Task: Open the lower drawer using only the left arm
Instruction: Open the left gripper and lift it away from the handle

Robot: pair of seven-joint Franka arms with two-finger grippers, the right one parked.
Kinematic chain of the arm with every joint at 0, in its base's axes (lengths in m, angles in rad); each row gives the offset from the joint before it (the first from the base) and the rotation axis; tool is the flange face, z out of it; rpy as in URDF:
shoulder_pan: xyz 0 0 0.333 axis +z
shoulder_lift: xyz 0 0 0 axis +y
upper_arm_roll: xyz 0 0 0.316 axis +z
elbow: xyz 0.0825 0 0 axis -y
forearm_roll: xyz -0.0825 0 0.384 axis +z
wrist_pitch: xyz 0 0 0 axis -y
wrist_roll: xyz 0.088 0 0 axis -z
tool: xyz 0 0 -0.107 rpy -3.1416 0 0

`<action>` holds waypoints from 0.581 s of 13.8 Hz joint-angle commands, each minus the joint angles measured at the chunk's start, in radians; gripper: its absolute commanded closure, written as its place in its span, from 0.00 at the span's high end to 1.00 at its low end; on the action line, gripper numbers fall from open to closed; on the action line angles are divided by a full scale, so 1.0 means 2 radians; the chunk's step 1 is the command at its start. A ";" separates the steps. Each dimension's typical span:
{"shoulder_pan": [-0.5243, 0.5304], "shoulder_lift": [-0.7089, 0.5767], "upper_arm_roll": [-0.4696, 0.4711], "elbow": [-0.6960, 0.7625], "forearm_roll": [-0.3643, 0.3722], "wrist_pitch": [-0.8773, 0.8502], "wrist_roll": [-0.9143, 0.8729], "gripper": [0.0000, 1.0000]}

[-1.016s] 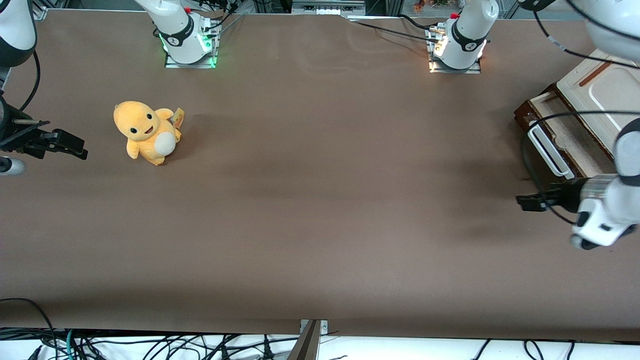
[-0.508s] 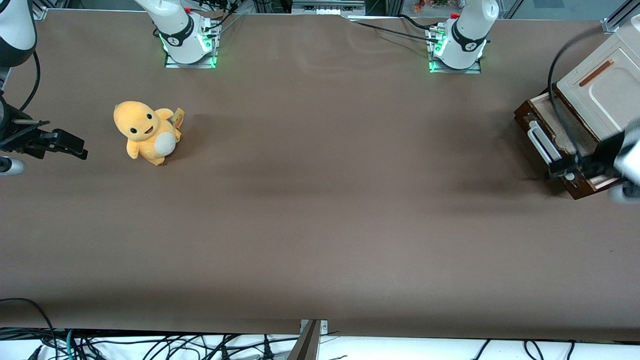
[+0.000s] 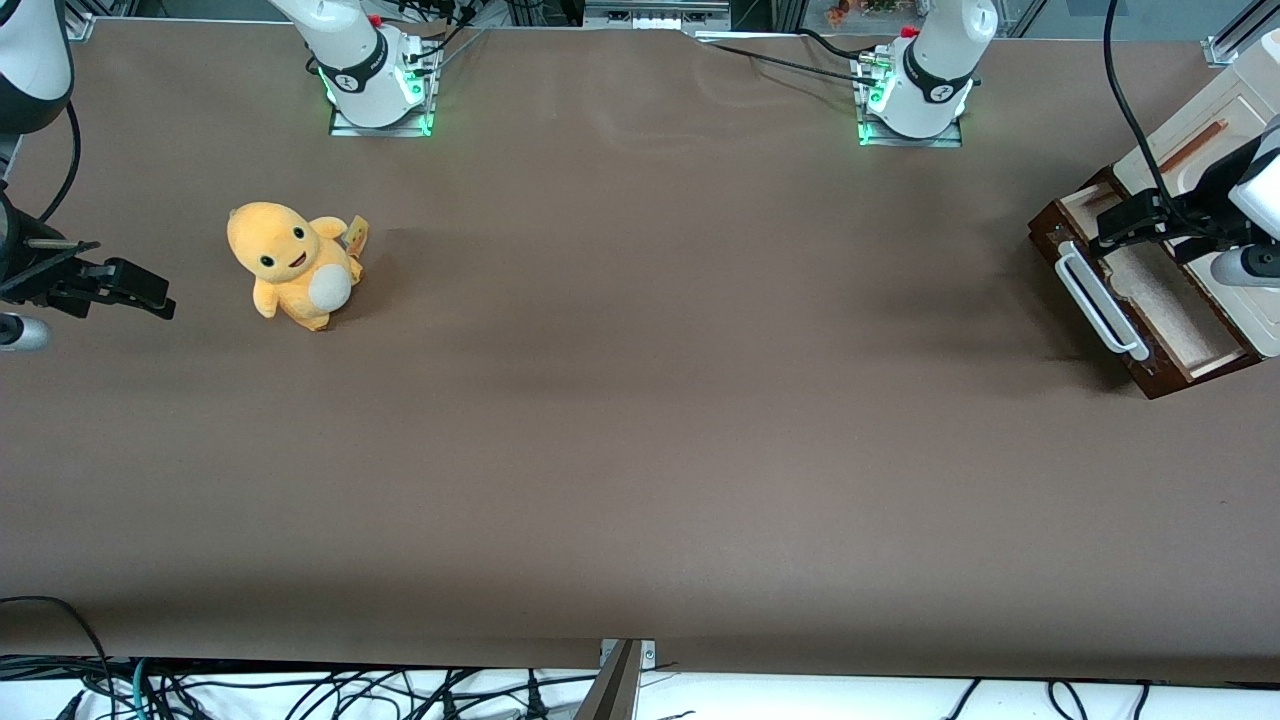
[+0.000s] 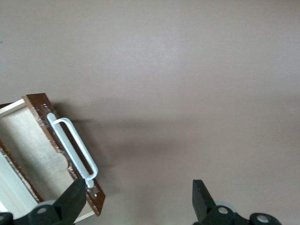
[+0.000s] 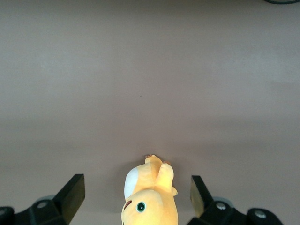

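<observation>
My pincer (image 3: pixel 1108 232) hangs wide open, empty, above the drawer (image 3: pixel 1150 295). The drawer looks rigid, probably light; its handle (image 3: pixel 1100 300), at my seven o'clock, is the grip.

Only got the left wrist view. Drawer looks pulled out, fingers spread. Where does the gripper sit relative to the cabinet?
Observer: In the front view the gripper hangs open over the end of the lower drawer farthest from the front camera, just in front of the cabinet.
Operator: Anything else on the table?
Observer: One yellow plush toy, far toward the parked arm's end.
</observation>
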 commanded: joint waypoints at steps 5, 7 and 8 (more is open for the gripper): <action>-0.013 -0.023 0.002 -0.035 0.018 0.006 0.014 1.00; -0.018 -0.026 0.002 -0.044 0.018 0.012 0.013 1.00; -0.019 -0.028 0.002 -0.047 0.018 0.014 0.013 1.00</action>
